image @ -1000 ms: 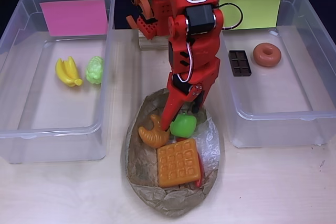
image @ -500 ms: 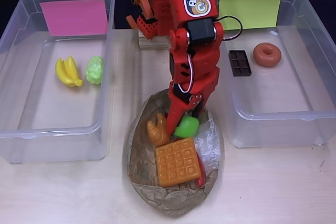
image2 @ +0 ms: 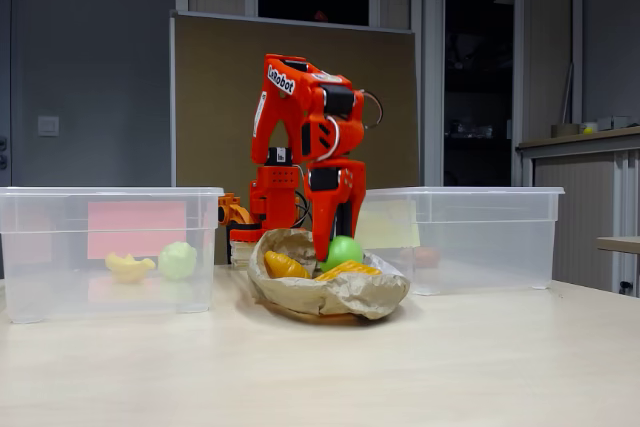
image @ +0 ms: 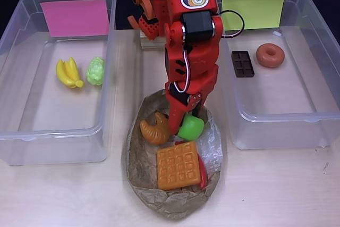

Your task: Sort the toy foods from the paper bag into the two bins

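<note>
Red pincer (image: 183,126) down inside the paper bag (image: 139,171) on the bench (image: 276,190), pinching the green apple (image: 191,128). Croissant (image: 154,129) just left of it, orange waffle (image: 179,166) below, red chili (image: 202,169) peeking from under the waffle's right edge. Bananas (image: 69,72) and grapes (image: 95,70) in the pink-labelled bin (image: 16,131); chocolate bar (image: 242,63) and donut (image: 270,55) in the yellow-green-labelled bin (image: 287,131).

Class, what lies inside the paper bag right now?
Inside the paper bag: croissant, green apple, waffle. A red piece pokes from beneath the waffle, mostly covered.
</note>
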Motion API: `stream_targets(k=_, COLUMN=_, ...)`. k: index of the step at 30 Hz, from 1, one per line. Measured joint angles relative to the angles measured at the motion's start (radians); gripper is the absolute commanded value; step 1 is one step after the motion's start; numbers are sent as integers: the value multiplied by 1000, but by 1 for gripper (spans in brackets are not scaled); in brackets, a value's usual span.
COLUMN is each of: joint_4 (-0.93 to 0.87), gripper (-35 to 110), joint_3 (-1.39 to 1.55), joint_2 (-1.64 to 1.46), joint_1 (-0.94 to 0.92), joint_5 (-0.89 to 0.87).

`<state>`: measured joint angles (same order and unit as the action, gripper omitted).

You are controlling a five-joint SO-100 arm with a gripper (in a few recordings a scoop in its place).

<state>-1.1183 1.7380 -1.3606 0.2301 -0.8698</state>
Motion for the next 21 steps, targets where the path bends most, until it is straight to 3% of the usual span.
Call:
stream_targets(k=12, joint_4=-270, gripper=16, joint_3=-293, joint_2=-221, joint_1=-100, joint_5=152)
stream_targets(k=21, joint_4=-391, gripper=16, joint_3=-288, joint_2=-472, joint_1=-417, joint_5=127)
